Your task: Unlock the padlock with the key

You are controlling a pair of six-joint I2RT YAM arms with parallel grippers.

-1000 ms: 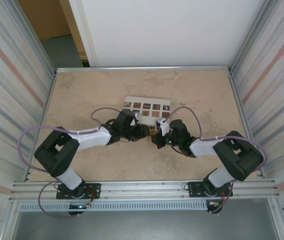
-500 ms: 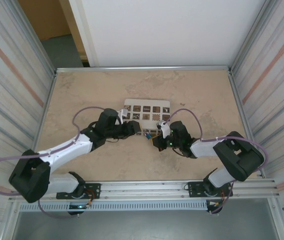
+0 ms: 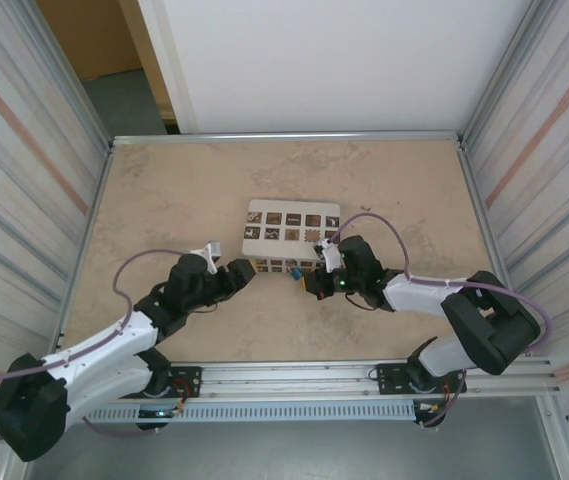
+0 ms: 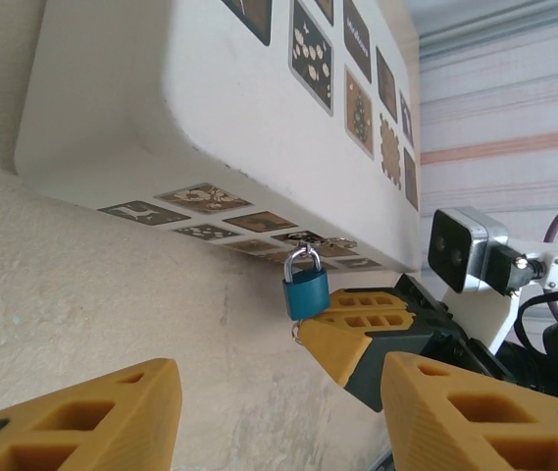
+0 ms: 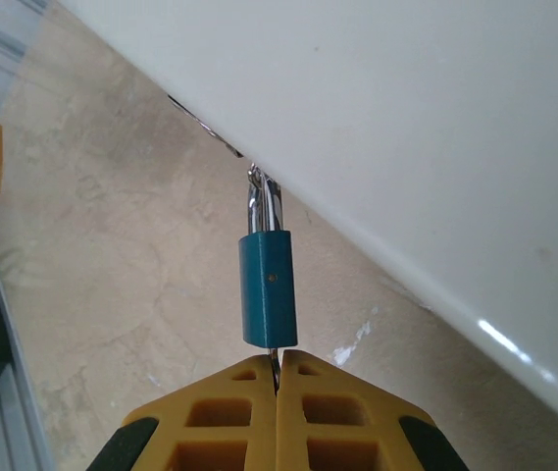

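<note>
Gripping what, exactly, is the right end effector (image 5: 279, 368)? (Ana)

It is clenching on the key (image 5: 275, 359). Only a thin sliver of metal is showing between the closed fingertips, and it is running straight into the bottom of the padlock (image 5: 267, 287). The blue padlock is sitting directly ahead of those fingertips, all but touching them. (Ben)

Why is the padlock hanging just there? (Ana)

Its shackle (image 5: 264, 201) is hooking through a small metal fitting on the side of the white box (image 5: 406, 118), just beyond the padlock from the end effector. That is leaving the keyhole facing the fingers. I am judging that the end effector is lining up with the padlock's long axis so that rolling the wrist is enough to twist the key. (Ben)

What is the left end effector (image 4: 279, 392) doing? (Ana)

It is standing released, jaws apart with nothing between them. The padlock is hanging well ahead of it, a little to its right. I am guessing it is giving the other arm room. (Ben)

Is the shackle springing open? (Ana)

It is looking seated from the left wrist view, so I am judging the turn as not yet done. The box is resting loose on the surface (image 3: 184, 190), so a hard twist is risking dragging it. (Ben)
</note>
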